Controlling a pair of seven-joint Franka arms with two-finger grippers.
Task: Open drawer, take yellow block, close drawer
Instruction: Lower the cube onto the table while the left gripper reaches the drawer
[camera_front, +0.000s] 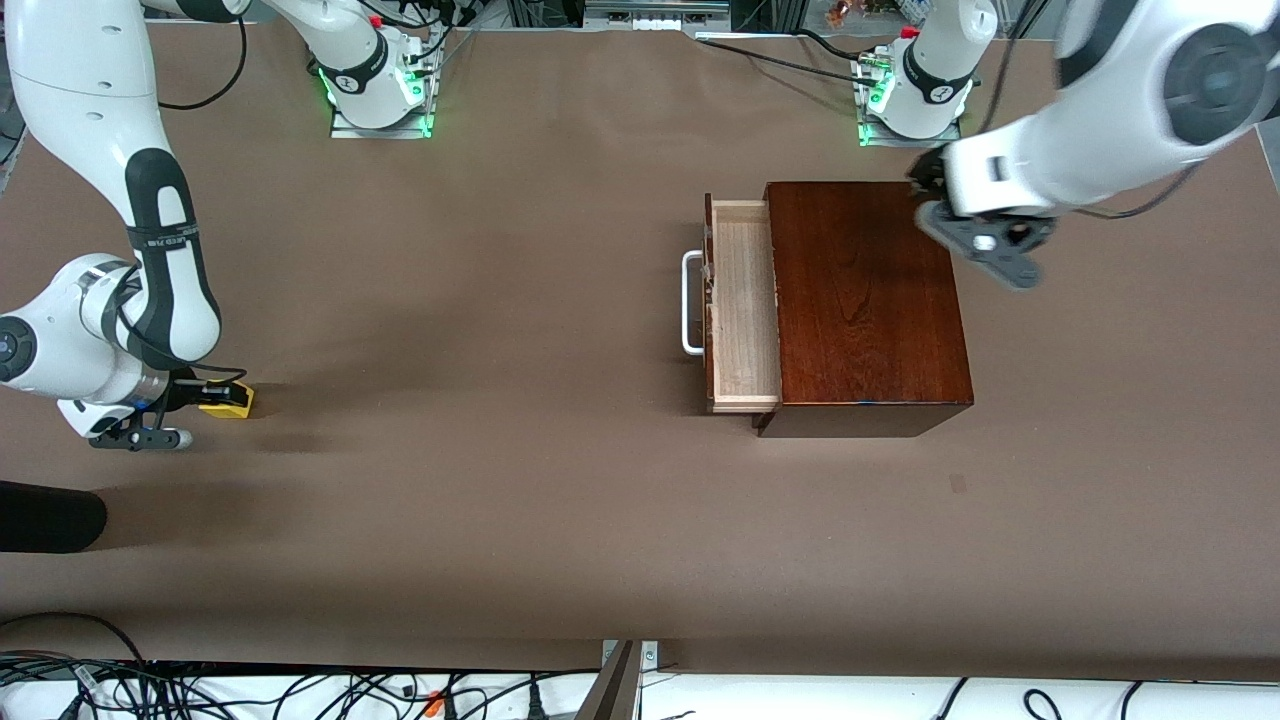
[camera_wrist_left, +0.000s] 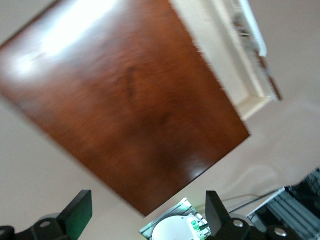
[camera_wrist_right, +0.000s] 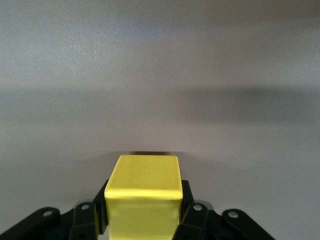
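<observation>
Holding the yellow block (camera_front: 228, 401) clamped, the right gripper (camera_front: 205, 400) waits low — the drawer (camera_front: 745, 305) remains open; left gripper (camera_front: 985, 245), fingers apart, hovers over the box (camera_front: 865, 300).

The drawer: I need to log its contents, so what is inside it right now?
The pulled-out part of the drawer shows only bare pale wood. The stretch under the box is covered. The yellow block is in the right gripper.

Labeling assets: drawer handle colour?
White; the drawer handle shows best in the front view.
</observation>
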